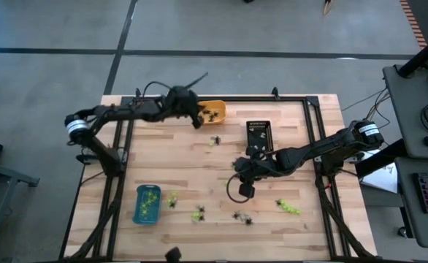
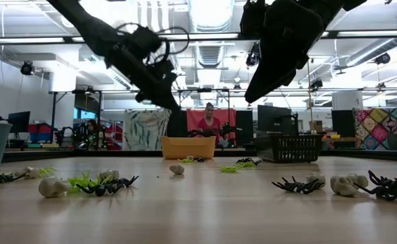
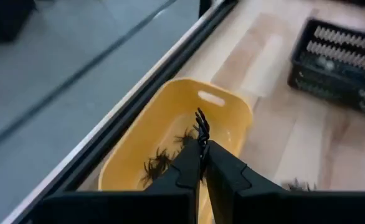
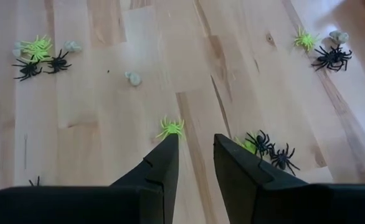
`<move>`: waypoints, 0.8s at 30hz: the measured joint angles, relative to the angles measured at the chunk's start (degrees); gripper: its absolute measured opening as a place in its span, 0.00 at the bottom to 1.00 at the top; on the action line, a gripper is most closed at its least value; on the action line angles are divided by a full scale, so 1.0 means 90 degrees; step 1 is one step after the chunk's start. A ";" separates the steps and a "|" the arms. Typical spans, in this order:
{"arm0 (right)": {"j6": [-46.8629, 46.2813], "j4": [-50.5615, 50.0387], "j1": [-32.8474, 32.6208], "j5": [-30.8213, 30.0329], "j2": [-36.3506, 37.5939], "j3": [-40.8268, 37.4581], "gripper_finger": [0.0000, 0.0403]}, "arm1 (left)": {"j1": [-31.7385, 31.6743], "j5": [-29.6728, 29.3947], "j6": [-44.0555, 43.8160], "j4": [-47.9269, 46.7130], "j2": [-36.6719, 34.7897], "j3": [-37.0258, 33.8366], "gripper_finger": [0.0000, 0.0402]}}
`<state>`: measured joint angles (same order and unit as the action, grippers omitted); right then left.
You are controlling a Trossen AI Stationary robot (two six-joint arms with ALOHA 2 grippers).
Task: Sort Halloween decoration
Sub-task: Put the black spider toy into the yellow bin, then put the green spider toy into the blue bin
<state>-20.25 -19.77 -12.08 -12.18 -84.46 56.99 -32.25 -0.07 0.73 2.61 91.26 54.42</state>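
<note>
My left gripper (image 3: 202, 149) hangs over the orange tray (image 3: 170, 112) at the table's far edge, shut on a black spider (image 3: 201, 127). Several black spiders (image 3: 161, 163) lie in that tray. My right gripper (image 4: 195, 146) hovers open above the table's middle (image 1: 242, 172), nothing between its fingers. A lime-green spider (image 4: 170, 127) lies on the wood just past one fingertip, and two black spiders (image 4: 271, 149) lie beside the other. More Halloween decoration is scattered on the near half: green pieces (image 1: 288, 208), black spiders (image 1: 242, 217) and whitish pieces (image 2: 53, 186). My left gripper pinches the black spider between its two fingertips, and the spider's body and legs (image 3: 200, 121) stick out past them. The fingers slant down toward the far edge. The spider is lifted clear, above the orange tray's inside.
A black ribbed tray (image 1: 258, 135) stands right of the orange one, near my right arm. A blue tray (image 1: 147, 203) with green pieces sits near the front left. Black rails (image 1: 119, 168) run along the table's left and right sides. Bare wood lies left of centre.
</note>
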 joint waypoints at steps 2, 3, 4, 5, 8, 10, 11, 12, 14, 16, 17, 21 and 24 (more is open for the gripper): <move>0.0015 0.0025 0.0012 0.0000 0.0000 0.0000 0.23 | -0.0214 0.0257 -0.0129 -0.0103 0.0307 0.0222 0.00; 0.0042 0.0041 0.0012 0.0000 0.0000 0.0000 0.22 | -0.0275 0.0321 -0.0155 -0.0149 0.0462 0.0335 0.00; 0.0066 0.0058 0.0012 0.0000 0.0000 0.0000 0.22 | -0.0304 0.0348 -0.0164 -0.0227 0.0590 0.0437 0.00; 0.0077 0.0073 0.0012 0.0000 0.0000 0.0000 0.22 | -0.0320 0.0370 -0.0165 -0.0315 0.0711 0.0536 0.00; 0.0081 0.0078 0.0012 0.0000 0.0000 0.0000 0.21 | -0.0337 0.0407 -0.0160 -0.0444 0.0995 0.0797 0.00; 0.0083 0.0087 0.0012 0.0000 0.0000 0.0000 0.22 | -0.0337 0.0406 -0.0156 -0.0469 0.1124 0.0894 0.01; 0.0083 0.0087 0.0012 0.0002 0.0000 0.0000 0.22 | -0.0337 0.0405 -0.0154 -0.0478 0.1168 0.0934 0.02; 0.0083 0.0089 0.0012 0.0002 0.0000 0.0000 0.23 | -0.0337 0.0406 -0.0151 -0.0501 0.1194 0.0966 0.03; 0.0083 0.0089 0.0012 0.0002 0.0000 0.0000 0.23 | -0.0337 0.0405 -0.0148 -0.0527 0.1200 0.0991 0.06; 0.0083 0.0090 0.0012 0.0002 0.0000 0.0000 0.24 | -0.0337 0.0405 -0.0148 -0.0562 0.1198 0.1013 0.08; 0.0083 0.0090 0.0012 0.0000 0.0000 0.0000 0.24 | -0.0335 0.0403 -0.0146 -0.0633 0.1191 0.1029 0.10; 0.0085 0.0110 0.0012 0.0000 0.0000 0.0000 0.24 | -0.0331 0.0402 -0.0145 -0.0777 0.1170 0.1075 0.15; 0.0085 0.0165 0.0012 0.0000 0.0000 0.0000 0.23 | -0.0273 0.0405 -0.0187 -0.0794 0.1116 0.1075 0.19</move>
<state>-19.49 -18.28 -11.97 -12.19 -84.47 56.99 -34.71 3.57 -0.96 -4.53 101.31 64.10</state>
